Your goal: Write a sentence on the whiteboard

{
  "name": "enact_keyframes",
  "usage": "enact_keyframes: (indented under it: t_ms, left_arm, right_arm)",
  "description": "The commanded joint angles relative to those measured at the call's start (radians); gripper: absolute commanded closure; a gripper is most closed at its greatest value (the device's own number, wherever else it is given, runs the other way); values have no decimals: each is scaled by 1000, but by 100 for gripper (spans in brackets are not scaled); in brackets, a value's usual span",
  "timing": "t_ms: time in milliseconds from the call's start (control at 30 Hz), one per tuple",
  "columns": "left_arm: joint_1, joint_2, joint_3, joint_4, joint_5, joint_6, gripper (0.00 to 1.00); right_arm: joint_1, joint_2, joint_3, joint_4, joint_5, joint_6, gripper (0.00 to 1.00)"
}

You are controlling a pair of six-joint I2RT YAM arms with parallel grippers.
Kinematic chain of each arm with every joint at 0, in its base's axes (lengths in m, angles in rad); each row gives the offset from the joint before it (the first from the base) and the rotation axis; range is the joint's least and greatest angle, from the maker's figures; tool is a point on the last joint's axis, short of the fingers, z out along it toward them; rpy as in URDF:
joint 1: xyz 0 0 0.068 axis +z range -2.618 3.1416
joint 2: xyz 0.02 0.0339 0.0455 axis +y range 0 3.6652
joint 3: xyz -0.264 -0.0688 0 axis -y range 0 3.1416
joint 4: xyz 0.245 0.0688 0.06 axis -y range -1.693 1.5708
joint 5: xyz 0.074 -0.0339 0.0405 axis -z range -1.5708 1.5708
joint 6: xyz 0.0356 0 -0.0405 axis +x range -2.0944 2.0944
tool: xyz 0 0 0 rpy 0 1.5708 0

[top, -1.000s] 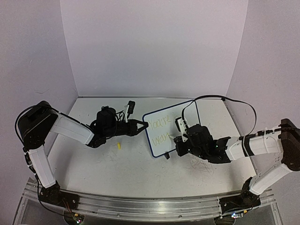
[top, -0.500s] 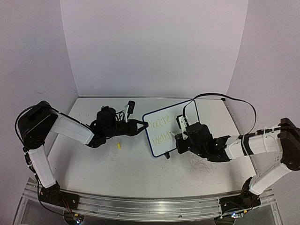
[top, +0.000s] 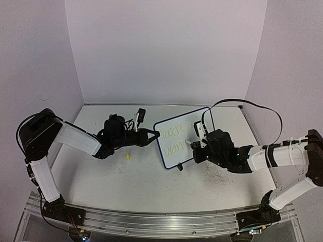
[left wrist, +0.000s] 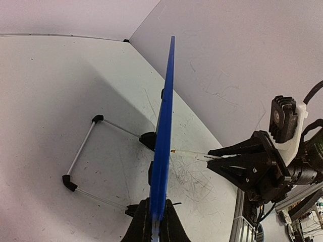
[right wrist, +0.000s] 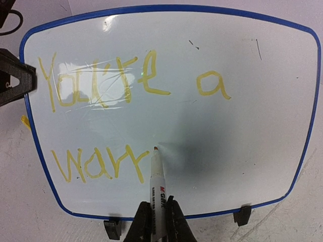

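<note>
Holding a marker at the whiteboard

My right end effector (right wrist: 158, 214) is clamped on a marker (right wrist: 156, 181). Its tip meets the whiteboard (right wrist: 242, 151) just right of "Warr", the lower line of the sentence (right wrist: 101, 85). My left end effector (left wrist: 155, 222) pinches the board's left edge beside the "Y". A yellow cap (top: 128, 157) lies on the desk (top: 151, 186), left of centre.

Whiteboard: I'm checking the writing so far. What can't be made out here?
Top view: the sentence is too small to read.
Left wrist view: the whiteboard stands edge-on, its face hidden.
Right wrist view: glare washes out part of the first word; the left edge cuts off the left gripper; the right gripper hides the marker's rear.
Top view: yellow speck left of the whiteboard, too small to identify.
</note>
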Motion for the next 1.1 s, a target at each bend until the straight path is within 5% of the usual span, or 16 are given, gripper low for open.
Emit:
enact_keyframes:
  t_ms: [0,533,1067]
  left_arm:
    - [3,-23,14,-18,15,-5,100]
    - [3,-22,16,-18,19,-5,100]
    - [3,-24,15,-18,18,-4,100]
  right_arm:
    - [-3,15,45,40,-18,-17,100]
    - [-6,93,71,49,36,-17,100]
    - [-6,2,13,16,-26,6,100]
